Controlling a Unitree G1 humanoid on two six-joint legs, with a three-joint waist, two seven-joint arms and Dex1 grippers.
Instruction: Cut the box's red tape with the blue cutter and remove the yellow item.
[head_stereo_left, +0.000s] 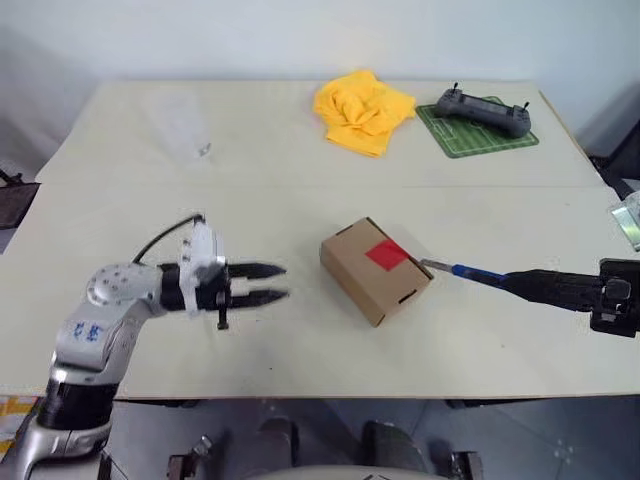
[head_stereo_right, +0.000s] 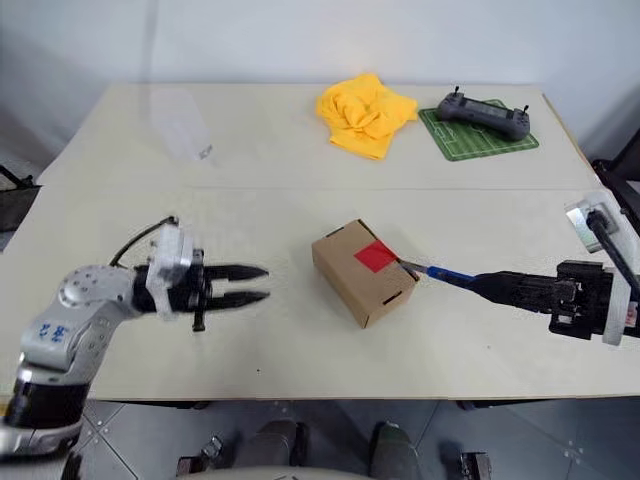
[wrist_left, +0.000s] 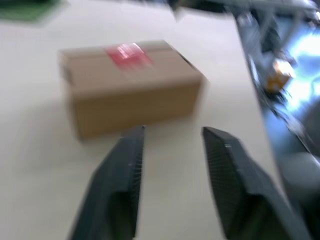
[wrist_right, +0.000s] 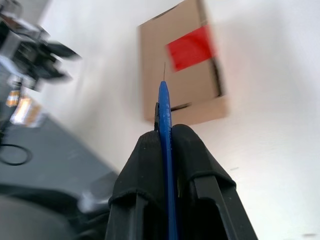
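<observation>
A pale desk (head_stereo_left: 300, 200) is standing in front of the robot, with a small brown cardboard box (head_stereo_left: 375, 270) lying near its middle, turned at an angle. A square of red tape (head_stereo_left: 386, 255) is sitting on the box's top face, toward the edge that faces the robot's right.

The right gripper (head_stereo_right: 500, 286) is reaching in from the right, its jaws squeezing tight around the blue cutter (head_stereo_right: 448, 274). The cutter is lying roughly level and pointing toward the box, its thin metal tip coming right up to the box's top edge beside the red tape; whether it is actually touching cannot be told.

The left gripper (head_stereo_left: 268, 283) is hovering above the desk on the other side of the box, pointing at it but staying apart from it. Its jaws are standing partly open with a clear gap between the two black fingers (wrist_left: 120, 175), and they are holding nothing.

At the far side of the desk, a crumpled yellow cloth (head_stereo_left: 362, 110) is lying next to a green mat (head_stereo_left: 478, 135), which is carrying a black controller (head_stereo_left: 483, 110).
</observation>
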